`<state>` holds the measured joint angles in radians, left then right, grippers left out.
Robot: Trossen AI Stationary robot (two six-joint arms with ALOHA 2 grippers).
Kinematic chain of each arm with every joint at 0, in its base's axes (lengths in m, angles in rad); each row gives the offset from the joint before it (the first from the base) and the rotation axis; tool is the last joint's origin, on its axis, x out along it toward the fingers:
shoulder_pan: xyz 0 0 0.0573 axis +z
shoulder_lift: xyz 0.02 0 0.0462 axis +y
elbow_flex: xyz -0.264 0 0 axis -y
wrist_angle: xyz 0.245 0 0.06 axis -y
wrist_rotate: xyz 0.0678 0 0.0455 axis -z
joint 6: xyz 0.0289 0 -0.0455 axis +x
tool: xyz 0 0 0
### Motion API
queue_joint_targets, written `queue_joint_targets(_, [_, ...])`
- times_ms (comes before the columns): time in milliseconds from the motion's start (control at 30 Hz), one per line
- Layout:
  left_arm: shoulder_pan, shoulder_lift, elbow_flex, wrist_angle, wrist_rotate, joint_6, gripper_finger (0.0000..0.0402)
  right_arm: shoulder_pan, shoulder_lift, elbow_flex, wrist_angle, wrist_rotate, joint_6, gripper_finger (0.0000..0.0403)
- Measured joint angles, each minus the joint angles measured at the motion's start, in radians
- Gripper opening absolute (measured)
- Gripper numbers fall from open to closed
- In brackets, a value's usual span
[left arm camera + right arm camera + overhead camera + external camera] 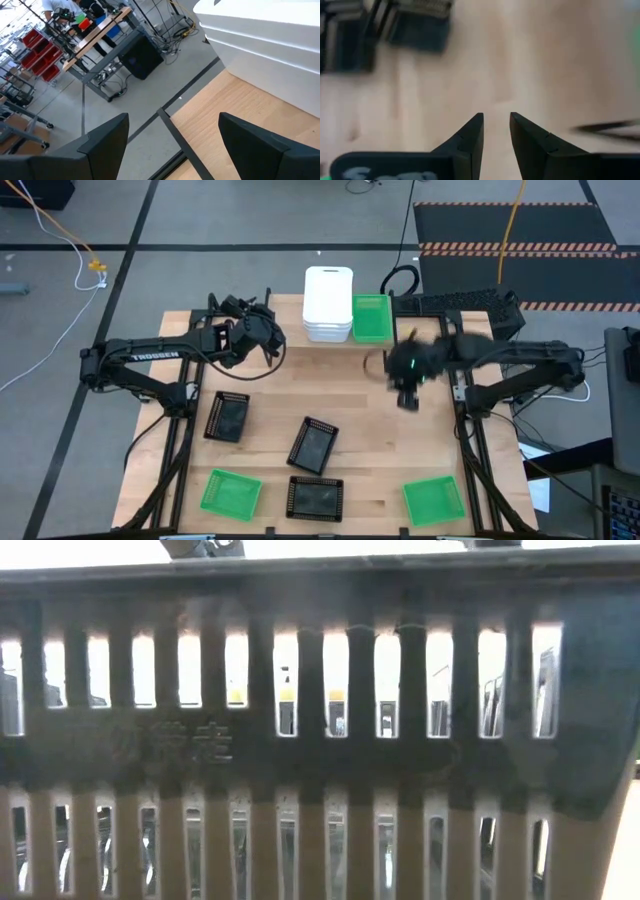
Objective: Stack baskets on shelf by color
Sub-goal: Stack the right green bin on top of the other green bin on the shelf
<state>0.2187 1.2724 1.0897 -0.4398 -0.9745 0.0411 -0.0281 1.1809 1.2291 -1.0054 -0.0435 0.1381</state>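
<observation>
Shelf (345, 345) at 12 o'clock on table (370, 470); white stack (328, 304) already on it, one green basket (371, 318) touching it at its 3 o'clock side. Two more green: one at 7 o'clock (230, 493), one at 5 o'clock (433, 500). Three black mesh baskets loose mid-table: 9 o'clock (227, 417), centre and tilted (313, 445), 6 o'clock (315, 497), the last filling the low view. Left gripper (262, 340) parked at 10 o'clock, just beside the white stack, jaws spread wide, empty. Right gripper (408, 392) at 2 o'clock over bare wood, just off the shelf, nothing held; fingers (470, 137) a narrow gap apart, blurred in motion. Judged: baskets light, thin-walled plastic, stiff enough along the rim yet likely to flex or skid on wood if nudged. Smooth green walls probably slippery; mesh ought to give more bite. Best hold likely one short-side wall, one finger inside and one outside, near mid-span so the tray hangs level. Nesting tolerant if set down square; tilted centre one needs wrist turn first.
</observation>
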Motion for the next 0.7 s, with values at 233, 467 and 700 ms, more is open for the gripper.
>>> queue_joint_targets(233, [-0.013,0.0,0.0,0.026,0.002,0.025,0.031,0.365,0.08,-0.256,0.32,-0.173,0.436,0.0088])
queue_joint_targets(467, [-0.012,0.0,0.0,0.183,0.044,0.137,0.031,0.635,0.167,-0.233,0.355,-0.136,0.678,0.0078])
queue_joint_targets(700, [-0.012,0.002,0.0,0.313,0.18,0.225,0.031,0.745,0.202,-0.233,0.32,-0.032,0.811,0.0086])
